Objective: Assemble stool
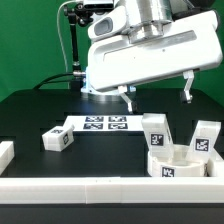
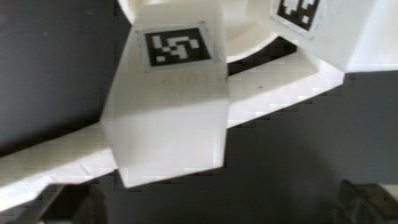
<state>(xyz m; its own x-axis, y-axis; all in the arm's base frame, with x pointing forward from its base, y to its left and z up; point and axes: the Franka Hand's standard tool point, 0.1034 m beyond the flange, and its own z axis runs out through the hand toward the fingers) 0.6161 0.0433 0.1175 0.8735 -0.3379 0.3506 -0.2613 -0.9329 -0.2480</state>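
The seat [image 1: 176,163] sits at the table's [image 1: 30,108] front corner, on the exterior view's right, carrying two upright legs [image 1: 154,131]. A loose leg [image 1: 58,140] lies toward the opposite edge. The end effector [image 1: 157,93] hangs above and behind the seat, fingers apart, empty. The wrist view crops one leg [image 2: 169,100], probably an upright one.

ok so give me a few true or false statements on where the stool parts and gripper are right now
1. The gripper is open and holds nothing. True.
2. All three legs stand at the seat. False: only two upright legs stand there; the third leg lies on the table.
3. The third leg lies to the exterior view's left of the marker board. True.
4. The gripper grips the seat. False: it hangs above the table, apart from it.
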